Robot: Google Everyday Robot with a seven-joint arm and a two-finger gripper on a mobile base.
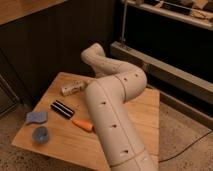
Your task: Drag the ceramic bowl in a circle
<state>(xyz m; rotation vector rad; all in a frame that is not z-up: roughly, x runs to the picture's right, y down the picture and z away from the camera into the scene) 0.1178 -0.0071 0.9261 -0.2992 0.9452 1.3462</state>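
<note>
The ceramic bowl does not show anywhere on the pale wooden surface [145, 117]. If it is on the surface at all, it most likely sits behind the thick white robot arm [112, 120], which covers the middle from the near edge to the far side. I cannot tell which spot it occupies.

Judging from the task alone, a glazed ceramic piece is stiff, fairly heavy for its width, and slick. It can chip or crack if knocked or tipped off an edge. For dragging, the rim wall looks like the best place to take hold, with one finger inside and one outside, or a finger pressed down inside the wall. The base would then slide flat on the wood and not lift.

The arm rises from the lower right, bends at a rounded elbow [131, 80] over the far right part of the surface, then doubles back left. It ends in a narrower link [94, 52] above the far edge. The claw lies past that link and is out of sight. It is clenched, but I cannot tell if it is grasping anything.

To the left of the arm lie a cream bottle, a black ribbed block [62, 108], an orange carrot [83, 125], a flat light-blue pad [36, 117] and a small light-blue cup [40, 134]. All of them could be struck by a circling bowl
</note>
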